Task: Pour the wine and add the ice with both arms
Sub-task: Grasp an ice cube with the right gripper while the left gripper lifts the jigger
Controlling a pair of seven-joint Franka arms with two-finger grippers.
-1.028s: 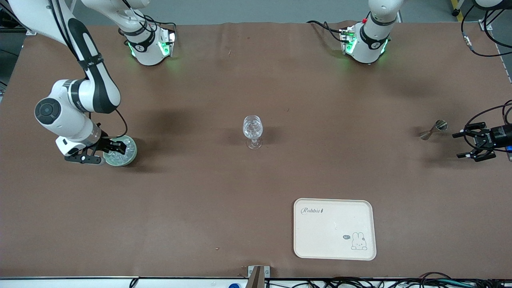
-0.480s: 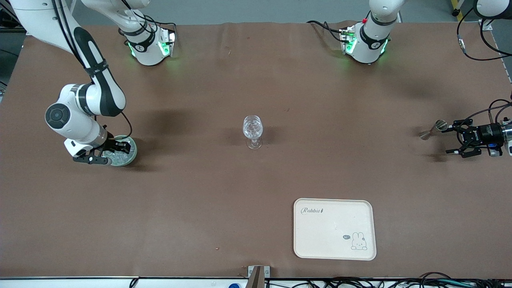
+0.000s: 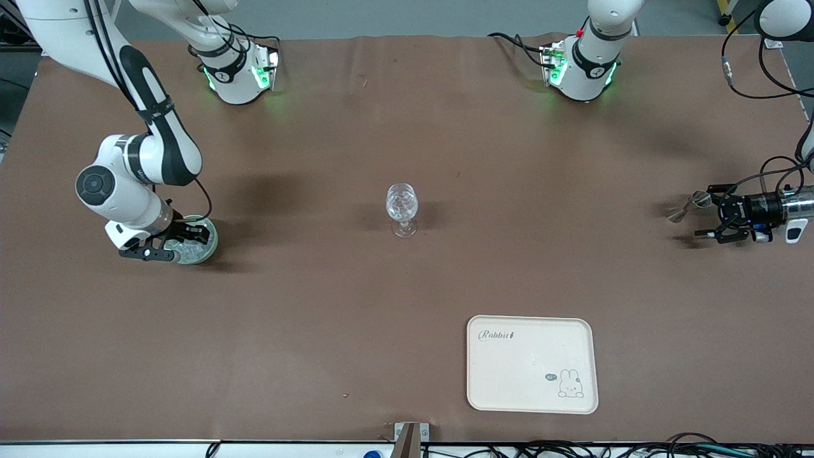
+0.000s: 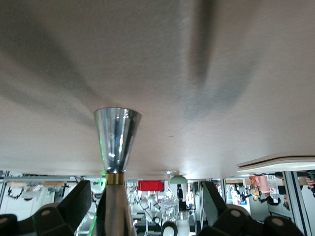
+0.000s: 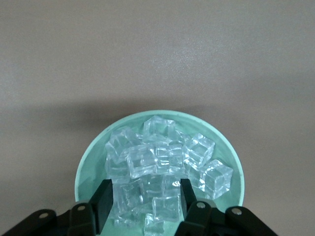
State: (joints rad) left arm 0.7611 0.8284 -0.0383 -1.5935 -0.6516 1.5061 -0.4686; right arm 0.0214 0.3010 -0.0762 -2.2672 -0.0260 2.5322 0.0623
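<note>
Your tabletop (image 3: 407, 305) is covered in brown cloth, and the two white arms reach down onto it from their green-lit bases.

Your right arm (image 3: 137, 159) bends down at its own end of the tabletop, and its right pincer (image 3: 172, 245) sits over the pale green bowl (image 3: 206, 245). In the right wrist view you can see its fingers (image 5: 103, 204) lowered into the bowl (image 5: 86, 169), partly parted, with several cubes of the ice (image 5: 157, 164) lying between them. You cannot tell from the pictures whether any one cube is actually pinched.

Your left arm (image 3: 785, 210) comes in low and level at the other end of the tabletop. Its left pincer (image 3: 709, 213) is spread wide, one finger on each side of the metal jigger (image 3: 690, 205), and the fingers do not close on it. The left wrist view shows the jigger (image 4: 116, 142) standing upright between the two black fingers (image 4: 74, 206), with a brass band at its waist.

The cream tray (image 3: 533, 364) with the rabbit drawing lies nearer to the front camera than everything else, toward the left arm's end.

The wine glass (image 3: 402, 208) stands upright in the middle of the tabletop, well apart from both arms.

The ice (image 3: 191, 248) heaps in the bowl under the right pincer.
</note>
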